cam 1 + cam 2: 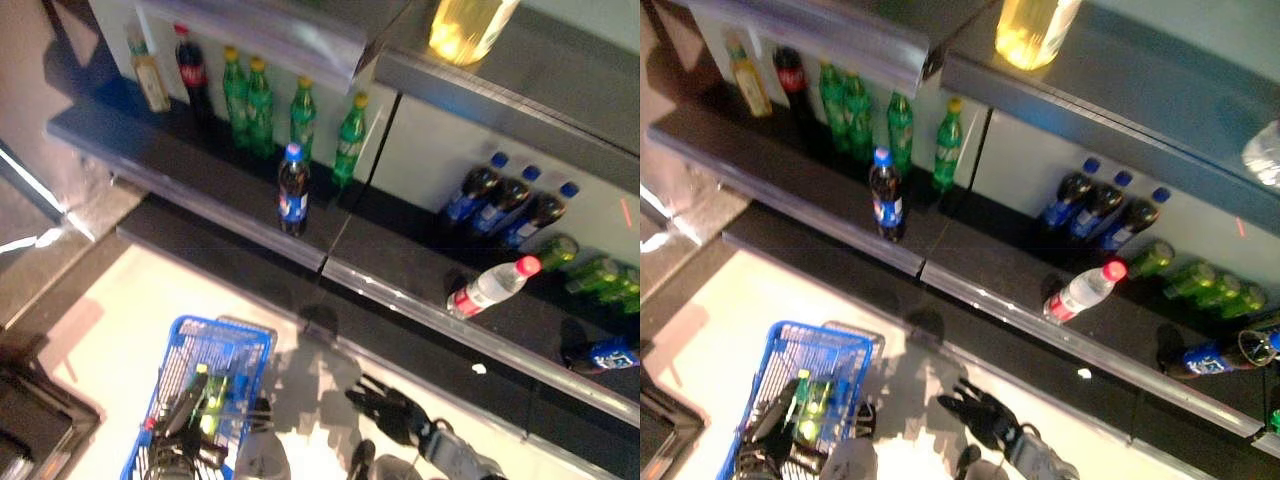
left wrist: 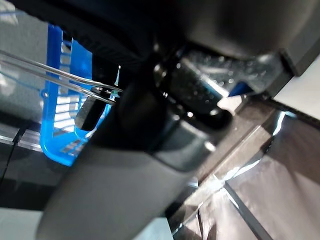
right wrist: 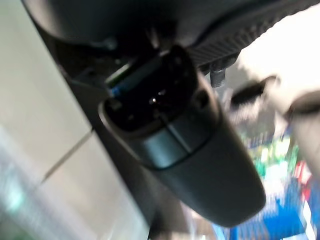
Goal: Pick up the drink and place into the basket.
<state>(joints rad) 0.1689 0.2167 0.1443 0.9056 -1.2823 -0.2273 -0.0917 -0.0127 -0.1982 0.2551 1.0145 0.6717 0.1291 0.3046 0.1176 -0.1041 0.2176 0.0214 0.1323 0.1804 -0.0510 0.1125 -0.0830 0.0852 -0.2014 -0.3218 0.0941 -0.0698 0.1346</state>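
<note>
The blue basket (image 1: 232,340) hangs low at the left, off the floor, with a green drink (image 1: 212,390) inside it. My left hand (image 1: 183,408) is shut on its thin wire handles (image 2: 50,75); the basket also shows in the left wrist view (image 2: 57,115). My right hand (image 1: 385,405) is low in front of the shelf, fingers relaxed and empty. A dark cola bottle with a blue cap (image 1: 292,190) stands alone near the shelf's front. A clear bottle with a red cap (image 1: 490,288) stands further right.
The dark lower shelf (image 1: 400,275) has a shiny front rail. Green bottles (image 1: 260,100) stand at the back left, dark blue-capped bottles (image 1: 505,205) at the back right, green cans (image 1: 600,275) and a blue drink (image 1: 608,354) stand far right. A yellow bottle (image 1: 470,25) stands on the upper shelf.
</note>
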